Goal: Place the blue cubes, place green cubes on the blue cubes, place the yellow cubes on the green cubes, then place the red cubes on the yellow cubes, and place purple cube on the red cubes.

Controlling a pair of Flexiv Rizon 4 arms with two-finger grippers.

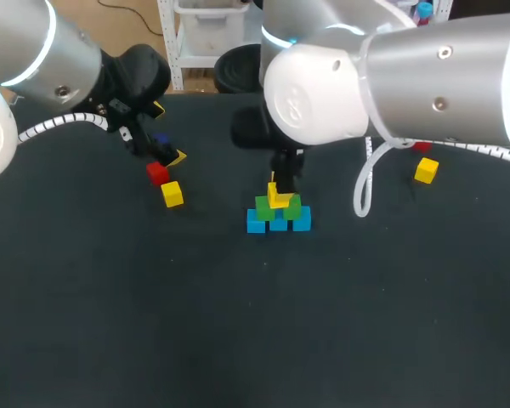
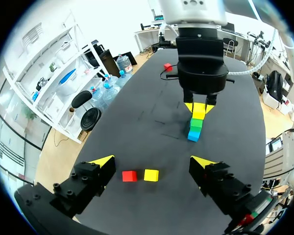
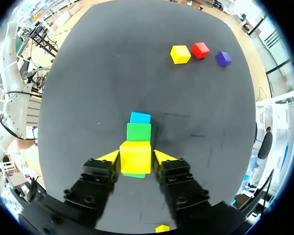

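Right tool point(image 3: 136, 157) pinches a yellow cube point(image 3: 135, 154) over the green cubes point(image 3: 138, 131).

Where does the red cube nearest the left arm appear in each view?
Head view: red cube beside the left pincer.
Left wrist view: just ahead of that pincer.
Right wrist view: far beyond the stack, beside the purple cube.
Shared landmark: the loose yellow cube beside it.

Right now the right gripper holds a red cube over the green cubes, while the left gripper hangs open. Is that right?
No. The right gripper holds a yellow cube, not a red one; the right wrist view shows it. It is over the green cubes, and the left gripper hangs open.
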